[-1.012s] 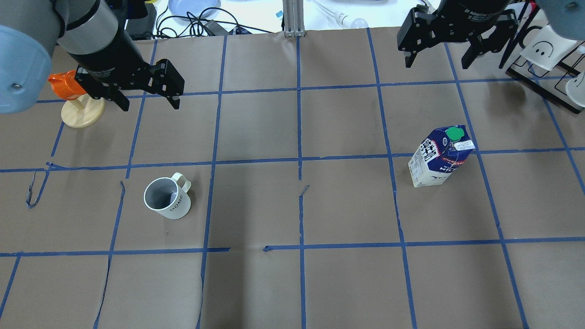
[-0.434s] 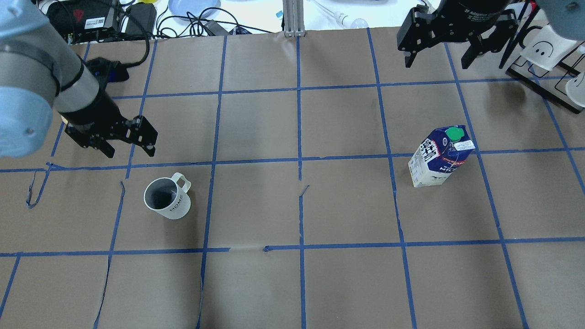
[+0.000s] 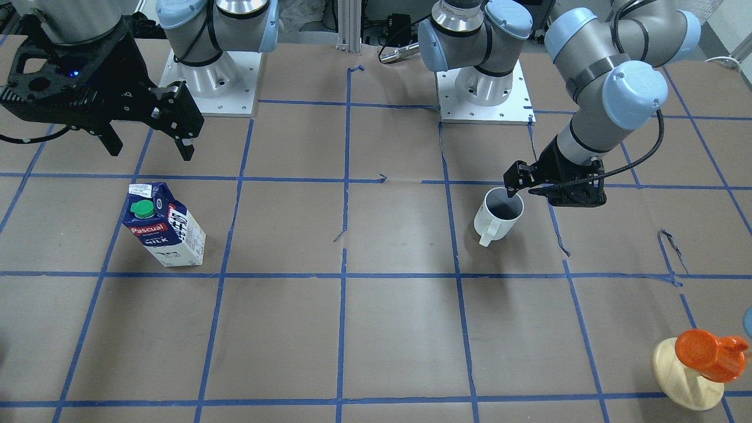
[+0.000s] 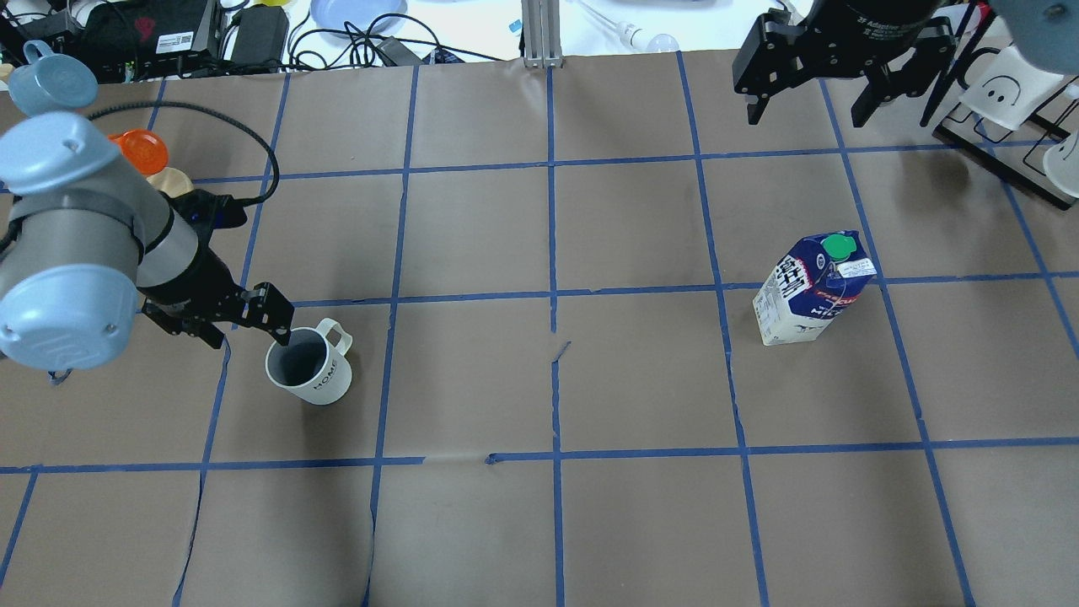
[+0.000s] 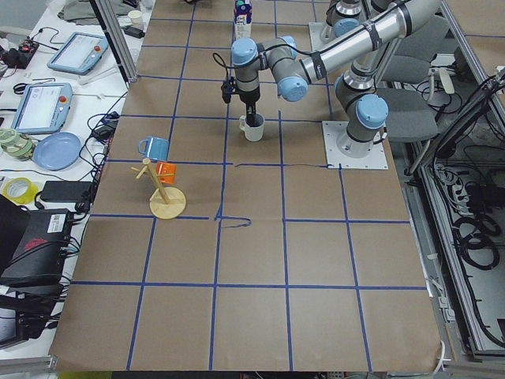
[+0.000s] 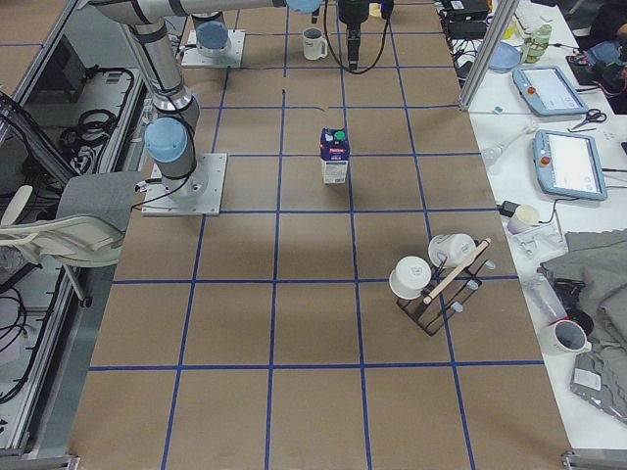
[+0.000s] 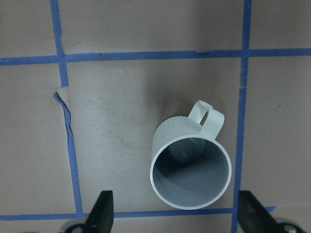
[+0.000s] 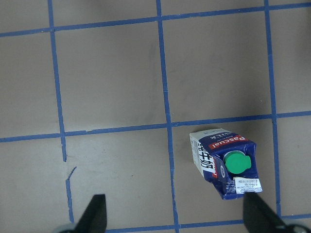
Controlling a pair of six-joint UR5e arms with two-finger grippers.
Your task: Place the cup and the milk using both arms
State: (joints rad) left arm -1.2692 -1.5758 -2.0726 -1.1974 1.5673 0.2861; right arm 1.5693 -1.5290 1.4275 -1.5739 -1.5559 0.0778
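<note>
Got the left gripper point(image 4: 251, 341) still above the cup point(image 4: 308, 367), fingers point(image 7: 102, 209) spread wide and nothing held in them. From the wrist camera, found the cup standing upright on the table point(image 4: 548, 523), in the gap between the two fingers and a lot closer to the one on the view's right. From overhead, looks like one fingertip is sitting right at the cup's rim. It's still above, not touching. Got the handle point(image 4: 338, 334) pointing away from the gripper, out past the line of the fingers. "HOME" printed on the side, by the way.

Over to the right gripper point(image 4: 807, 115): up high, spread wide too, holding nothing. Spotted the milk point(image 4: 811, 291) down below it and well apart, upright, with the green cap point(image 4: 838, 245) on top. In that wrist view, sits closer to the finger on the view's right.

Also around: an orange cup on a wooden stand point(image 4: 142, 152) out past the left gripper, and a rack of white mugs point(image 6: 457, 270) off to the side of the right gripper.
</note>
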